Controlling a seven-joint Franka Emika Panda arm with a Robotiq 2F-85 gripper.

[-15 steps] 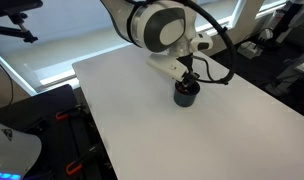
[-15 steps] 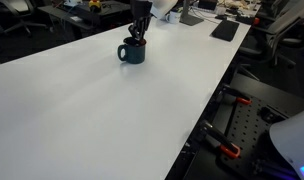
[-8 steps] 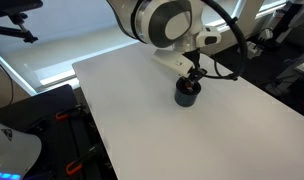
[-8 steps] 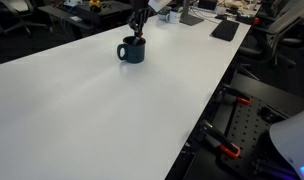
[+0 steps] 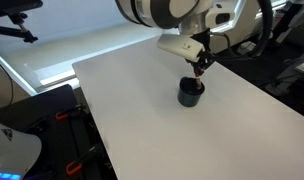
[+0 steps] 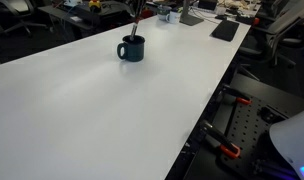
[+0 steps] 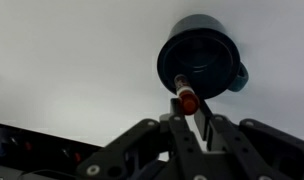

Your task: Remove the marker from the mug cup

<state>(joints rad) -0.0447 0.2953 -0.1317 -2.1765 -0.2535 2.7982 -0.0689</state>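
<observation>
White tabletop (image 5: 132, 120), office clutter (image 6: 92, 8) behind; the gripper (image 7: 189, 108) hangs over the mug cup (image 7: 199, 55), pinched narrow on the marker (image 7: 185, 97), whose lower end looks still below the rim. Risks, by my judgement: a sideways move made too low could clip the rim and tip the mug cup, and so thin a barrel in so small a pinch may twist loose and drop into it. Mug cup stands upright, handle to one side, interior dark and seemingly empty but for the marker.
</observation>
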